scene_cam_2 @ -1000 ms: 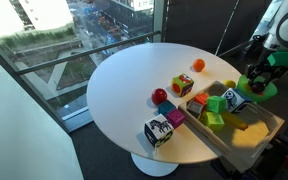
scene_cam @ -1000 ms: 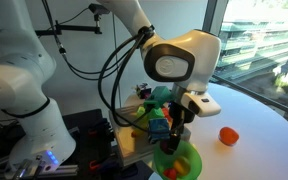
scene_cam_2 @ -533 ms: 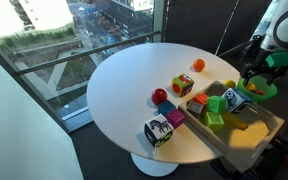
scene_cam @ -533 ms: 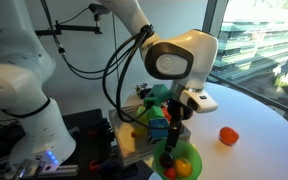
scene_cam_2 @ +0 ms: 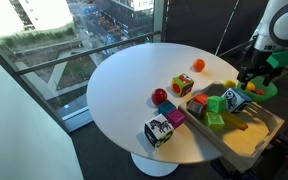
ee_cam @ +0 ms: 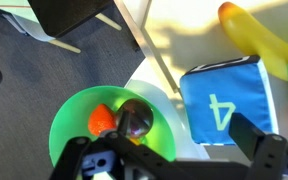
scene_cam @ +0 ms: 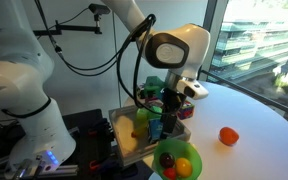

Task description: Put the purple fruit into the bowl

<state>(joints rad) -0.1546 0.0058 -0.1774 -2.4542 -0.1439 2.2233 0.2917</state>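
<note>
In the wrist view the dark purple fruit lies inside the lime-green bowl, touching an orange piece. My gripper hangs above the bowl's edge, open, with nothing between its fingers. In both exterior views the gripper stands a little above the bowl, which holds orange and yellow fruit. The purple fruit can be made out in the bowl in the first exterior view.
A blue cube marked 4 sits beside the bowl, near a yellow banana shape. A wooden tray holds coloured blocks. On the white round table lie an orange fruit, a red fruit and patterned cubes.
The gripper has opened and risen from down in the bowl to a little above it.
</note>
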